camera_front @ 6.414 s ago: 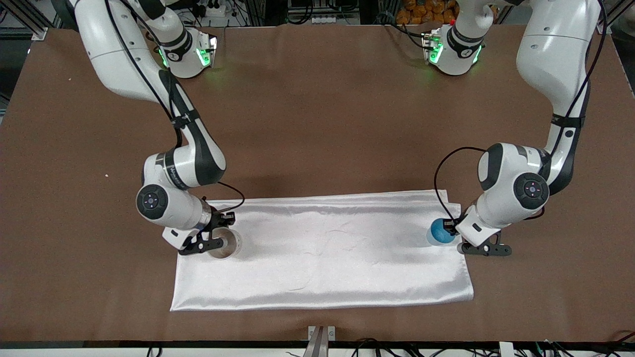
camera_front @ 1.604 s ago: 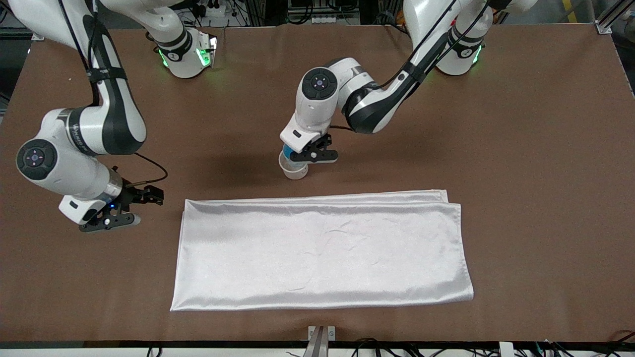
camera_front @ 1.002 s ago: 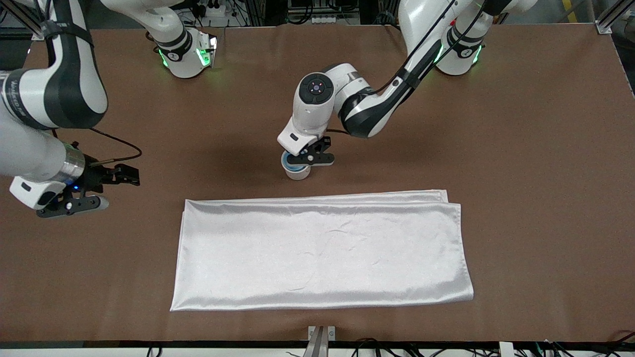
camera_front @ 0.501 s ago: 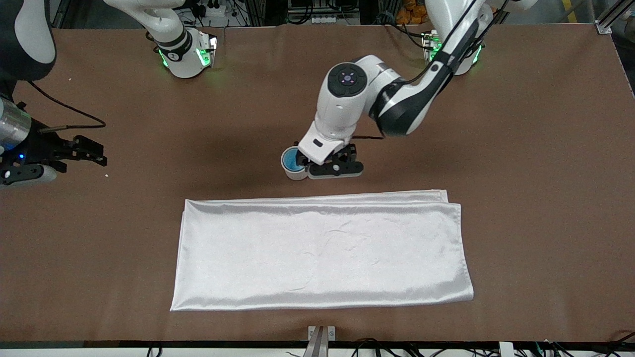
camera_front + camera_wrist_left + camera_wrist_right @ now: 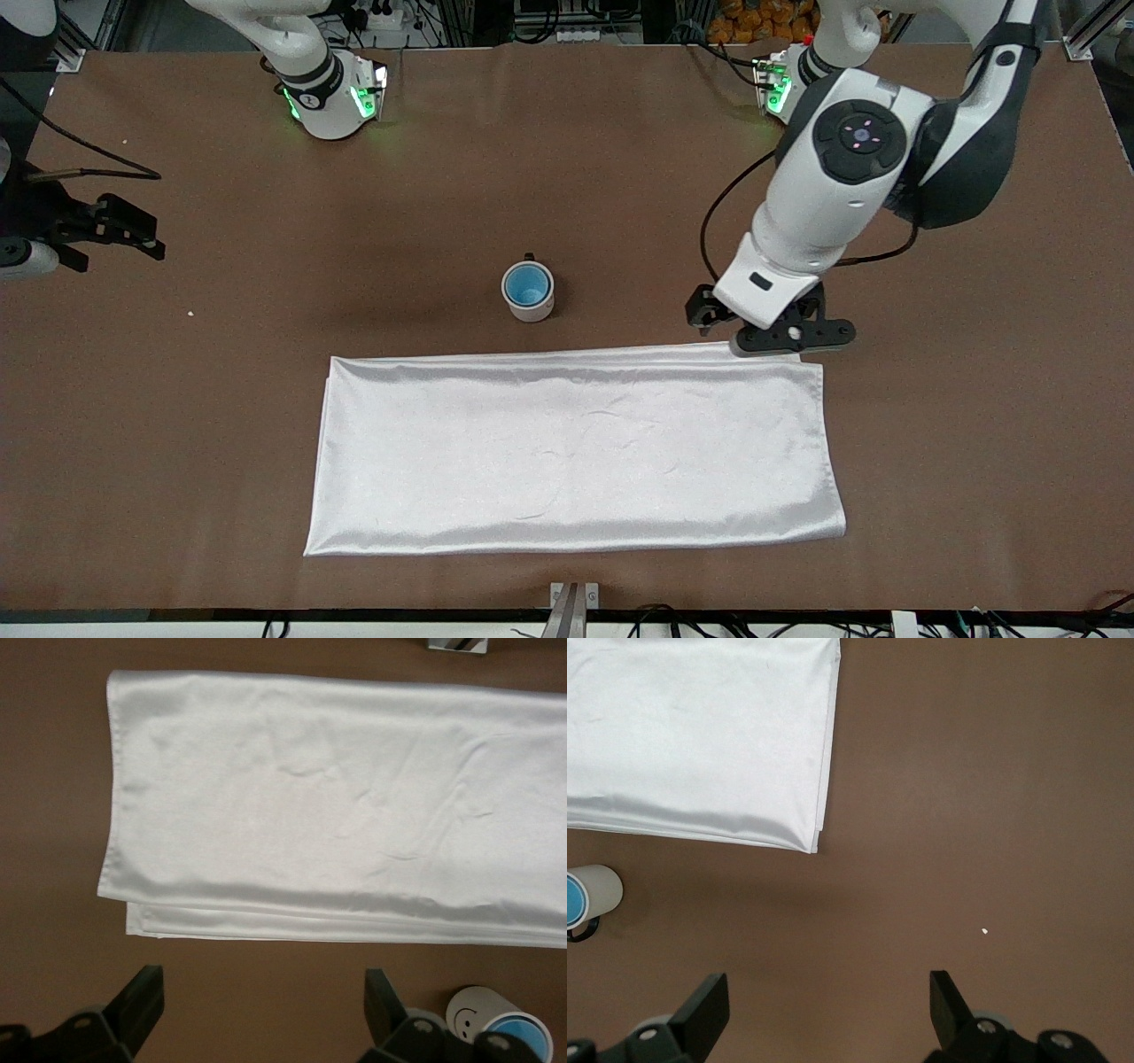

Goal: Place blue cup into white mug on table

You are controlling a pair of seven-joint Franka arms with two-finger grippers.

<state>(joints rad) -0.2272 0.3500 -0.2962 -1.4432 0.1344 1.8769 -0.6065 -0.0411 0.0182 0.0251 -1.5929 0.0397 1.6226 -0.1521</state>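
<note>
Brown matte bench (image 5: 620,177) is carrying three items.

Item 1: white mug (image 5: 529,295) is standing upright on bare bench, just farther from the front camera than the white cloth (image 5: 576,447) and apart from it. Its black handle is showing only as a small nub at the rim in the front view. The left wrist view is cutting the mug off at the frame edge and is showing a smiley face on its wall, which the front view is not revealing.

Item 2: blue cup (image 5: 527,284) is sitting inside the mug; only its blue interior and rim are showing, its wall being hidden by the mug.

Item 3: white cloth is lying flat, folded, nearer the front camera than the mug.

Left gripper (image 5: 772,332) is hanging over the cloth's corner toward the left arm's end, fingers spread and empty; half a second ago it was beside the mug. Its fingers are partly cut off in the left wrist view.

Right gripper (image 5: 53,244) is hovering at the right arm's end, partly cut off by the front view's edge; the right wrist view is showing its fingers spread wide over bare bench, holding nothing.
</note>
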